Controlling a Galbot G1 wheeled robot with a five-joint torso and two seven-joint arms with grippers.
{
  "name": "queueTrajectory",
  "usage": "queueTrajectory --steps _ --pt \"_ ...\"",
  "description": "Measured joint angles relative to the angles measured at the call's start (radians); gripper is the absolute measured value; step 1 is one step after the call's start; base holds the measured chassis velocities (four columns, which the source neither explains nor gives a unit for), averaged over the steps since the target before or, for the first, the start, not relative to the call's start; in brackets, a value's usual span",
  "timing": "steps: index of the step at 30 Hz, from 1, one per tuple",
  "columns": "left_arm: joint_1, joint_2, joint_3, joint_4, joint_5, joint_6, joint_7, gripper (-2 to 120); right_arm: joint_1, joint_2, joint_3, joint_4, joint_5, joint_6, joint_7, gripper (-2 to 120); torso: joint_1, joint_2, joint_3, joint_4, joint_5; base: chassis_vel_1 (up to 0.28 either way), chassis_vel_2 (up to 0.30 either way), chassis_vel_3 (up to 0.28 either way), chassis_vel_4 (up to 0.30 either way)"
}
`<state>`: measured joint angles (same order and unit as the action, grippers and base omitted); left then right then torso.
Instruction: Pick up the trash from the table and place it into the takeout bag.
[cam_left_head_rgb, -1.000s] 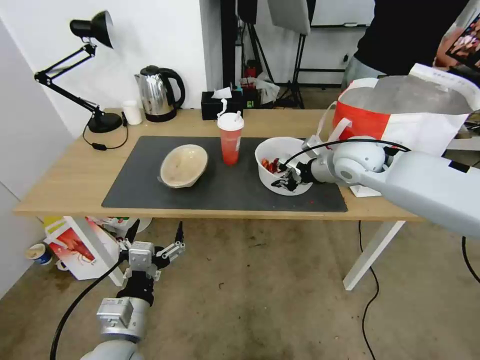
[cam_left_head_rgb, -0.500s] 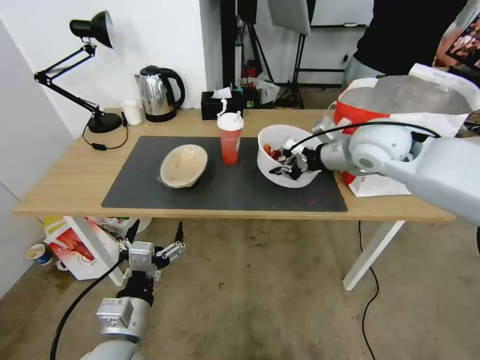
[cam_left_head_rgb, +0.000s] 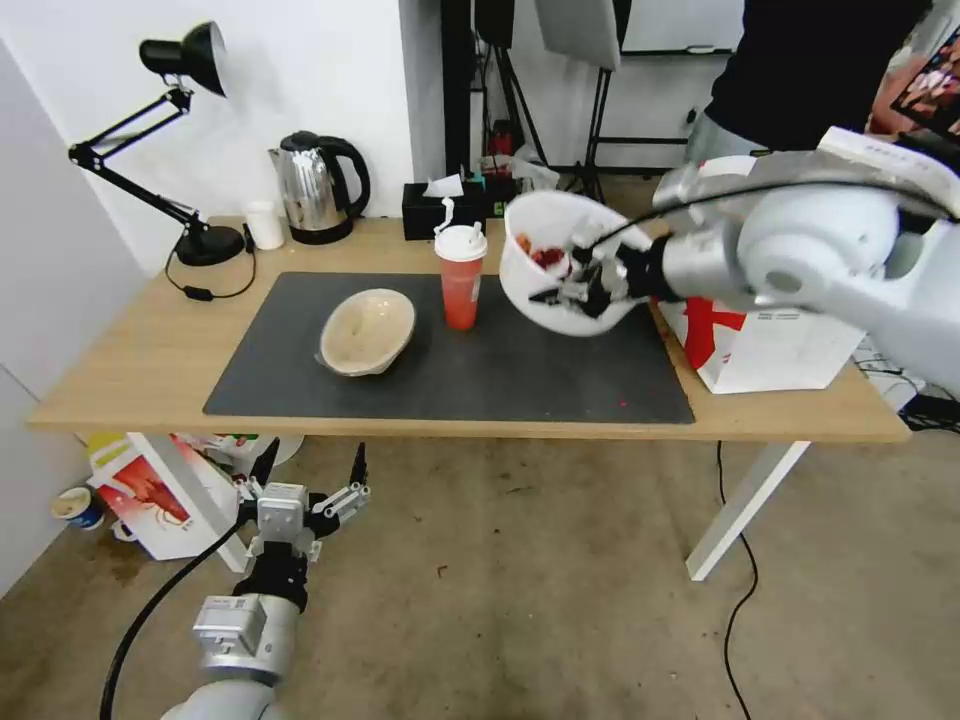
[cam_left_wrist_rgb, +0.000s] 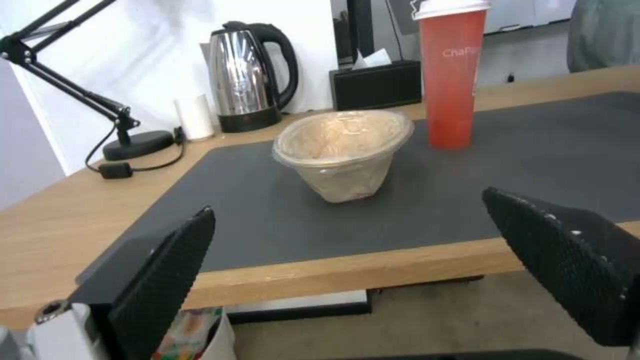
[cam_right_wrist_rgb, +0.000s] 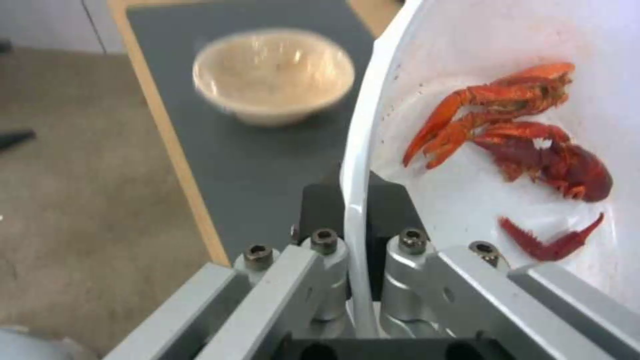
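The large white round plastic bowl of red scraps is being held tilted above the table, clamped at its rim by the right gripper, beside the red-and-white takeout bag; the left gripper is hanging spread apart.

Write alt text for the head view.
The right gripper holds the white bowl by its rim, tilted above the mat, beside the bag. A red cup and beige bowl sit on the mat.
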<state>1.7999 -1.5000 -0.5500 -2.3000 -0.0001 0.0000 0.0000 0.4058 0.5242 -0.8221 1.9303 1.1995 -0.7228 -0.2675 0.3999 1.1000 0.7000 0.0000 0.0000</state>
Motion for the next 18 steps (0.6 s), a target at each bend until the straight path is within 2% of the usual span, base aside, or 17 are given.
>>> queueTrajectory --steps 9,12,18 --pt "0.000 0.000 0.000 0.000 0.000 0.000 0.000 100 0.144 0.017 0.039 -0.018 0.089 0.000 -0.002 0 0.000 0.000 0.000 0.0000 0.0000 0.000 0.000 0.000 0.000" --pt "0.000 0.000 0.000 0.000 0.000 0.000 0.000 100 0.256 0.054 0.065 -0.082 0.150 0.000 -0.002 0 0.000 0.000 0.000 0.0000 -0.0003 0.000 0.000 0.000 0.000" --pt "0.000 0.000 0.000 0.000 0.000 0.000 0.000 100 0.295 0.079 0.068 -0.124 0.170 0.000 0.001 0 0.000 0.000 0.000 0.0000 -0.0001 0.000 0.000 0.000 0.000"
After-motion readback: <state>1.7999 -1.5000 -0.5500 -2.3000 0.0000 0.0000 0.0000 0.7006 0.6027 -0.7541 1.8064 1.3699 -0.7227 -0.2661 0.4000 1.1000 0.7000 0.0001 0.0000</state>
